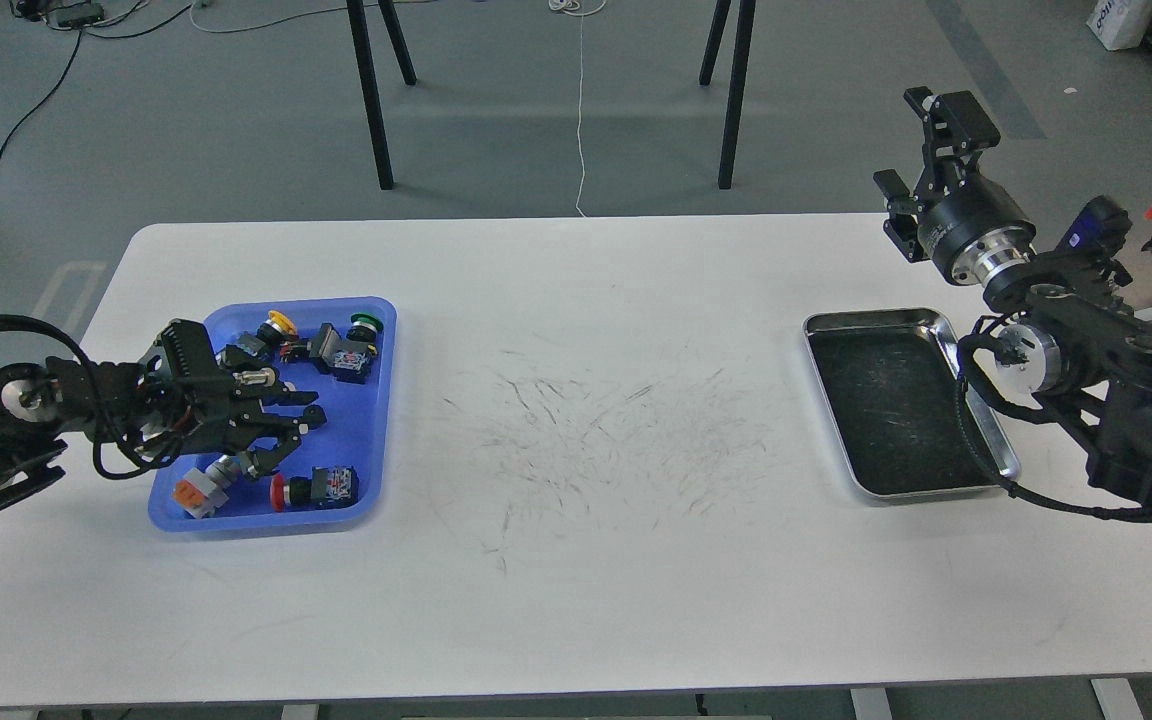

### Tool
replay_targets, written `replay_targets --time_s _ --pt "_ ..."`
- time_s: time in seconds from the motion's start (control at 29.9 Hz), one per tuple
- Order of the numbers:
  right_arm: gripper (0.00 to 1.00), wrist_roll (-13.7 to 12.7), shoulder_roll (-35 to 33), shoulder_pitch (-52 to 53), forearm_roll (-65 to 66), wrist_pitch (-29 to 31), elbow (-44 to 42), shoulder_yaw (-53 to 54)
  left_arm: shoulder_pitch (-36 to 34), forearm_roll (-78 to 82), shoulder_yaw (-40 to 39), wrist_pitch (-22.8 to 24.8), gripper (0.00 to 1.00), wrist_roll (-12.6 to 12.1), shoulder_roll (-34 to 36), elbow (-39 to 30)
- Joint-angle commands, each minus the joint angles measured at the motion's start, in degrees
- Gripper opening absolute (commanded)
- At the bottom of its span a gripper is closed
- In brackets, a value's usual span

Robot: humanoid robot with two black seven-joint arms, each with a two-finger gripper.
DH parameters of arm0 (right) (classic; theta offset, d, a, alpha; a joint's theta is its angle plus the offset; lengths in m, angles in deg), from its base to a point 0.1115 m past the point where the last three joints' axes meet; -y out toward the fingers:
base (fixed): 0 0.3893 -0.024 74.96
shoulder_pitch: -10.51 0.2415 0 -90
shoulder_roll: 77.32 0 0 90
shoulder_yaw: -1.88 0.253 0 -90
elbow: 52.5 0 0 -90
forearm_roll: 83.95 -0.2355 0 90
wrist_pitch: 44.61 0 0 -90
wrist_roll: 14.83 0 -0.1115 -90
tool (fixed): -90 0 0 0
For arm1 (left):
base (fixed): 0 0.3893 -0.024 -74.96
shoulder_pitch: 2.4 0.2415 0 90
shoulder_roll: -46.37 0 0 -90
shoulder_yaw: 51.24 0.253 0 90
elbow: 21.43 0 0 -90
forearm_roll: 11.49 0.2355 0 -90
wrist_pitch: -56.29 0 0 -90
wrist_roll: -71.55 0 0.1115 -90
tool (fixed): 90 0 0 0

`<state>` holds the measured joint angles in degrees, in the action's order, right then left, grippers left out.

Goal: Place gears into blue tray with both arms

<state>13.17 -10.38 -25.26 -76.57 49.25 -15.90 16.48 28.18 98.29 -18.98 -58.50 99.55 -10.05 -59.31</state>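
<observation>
L gripper open over blue tray, R gripper raised.

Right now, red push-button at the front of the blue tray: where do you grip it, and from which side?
Probably across the black body, just behind the red cap, coming straight down. The red push-button switch lies on its side along the front rim of the blue tray, cap pointing left, so the domed cap looks slippery while the body offers flatter sides. The left gripper, jaws open, hovers just behind it.

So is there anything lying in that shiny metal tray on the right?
No, the steel tray shows only its dark scratched floor, with nothing lying in it.
</observation>
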Motion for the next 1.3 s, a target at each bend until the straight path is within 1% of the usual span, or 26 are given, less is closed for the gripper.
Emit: replay_targets --time_s 0.0,0.1,0.2,0.27,0.37,0.47,0.57,0.7,0.8,0.94,1.0,1.1,1.17,1.27 --pt "0.99 0.00 -0.15 -0.27 0.00 0.00 0.05 0.00 0.00 0.00 0.00 0.00 0.36 0.00 0.08 0.00" --pt "0.99 0.00 -0.15 -0.71 0.00 0.00 0.05 0.00 -0.09 0.00 0.00 0.00 0.42 0.00 0.52 0.00" --pt "0.99 0.00 -0.23 -0.88 0.00 0.00 0.05 0.00 -1.40 -0.87 -0.17 -0.09 0.53 0.00 1.14 0.17" --pt "0.99 0.00 -0.23 -0.88 0.00 0.00 0.05 0.00 -4.81 -1.75 -0.96 0.00 0.54 0.00 2.28 0.44" --pt "0.99 0.00 -0.23 -0.88 0.00 0.00 0.05 0.00 -8.16 -7.71 -1.14 0.00 0.58 0.00 2.72 0.61" --pt "0.99 0.00 -0.23 -0.88 0.09 0.00 -0.21 0.00 -10.10 -19.64 -3.33 0.44 0.63 0.00 2.37 0.52" --pt "0.99 0.00 -0.23 -1.32 0.09 0.00 -0.82 -0.09 -9.93 -29.85 -4.66 0.44 0.65 0.00 1.67 0.52" --pt "0.99 0.00 -0.23 -2.11 0.09 0.00 -0.83 -0.09 -9.84 -38.30 -5.97 0.53 0.74 0.00 -1.93 0.52" --pt "0.99 0.00 -0.23 -2.55 0.09 0.09 -0.83 -0.09 -9.67 -45.85 -8.25 0.79 0.82 0.00 -4.04 0.52" --pt "0.99 0.00 -0.23 -3.08 0.09 0.00 -0.74 -0.09 -9.14 -59.90 -12.03 4.56 0.89 0.00 -6.76 0.70" --pt "0.99 0.00 -0.23 -3.08 0.09 0.09 -0.74 -0.18 -8.35 -67.99 -14.40 5.10 0.95 0.00 -8.08 0.70" --pt "0.99 0.00 -0.23 -3.26 0.09 0.09 -0.65 -0.27 -7.82 -76.79 -17.92 5.36 0.98 0.00 -9.75 0.70" --pt "0.99 0.00 -0.15 -3.26 0.09 0.00 -0.65 -0.18 -7.38 -79.79 -19.76 5.80 0.98 0.00 -11.16 0.61" --pt "0.99 0.00 -0.23 -3.26 0.09 0.00 -0.56 -0.27 -6.33 -82.43 -24.41 8.08 0.99 0.00 -12.66 0.61"
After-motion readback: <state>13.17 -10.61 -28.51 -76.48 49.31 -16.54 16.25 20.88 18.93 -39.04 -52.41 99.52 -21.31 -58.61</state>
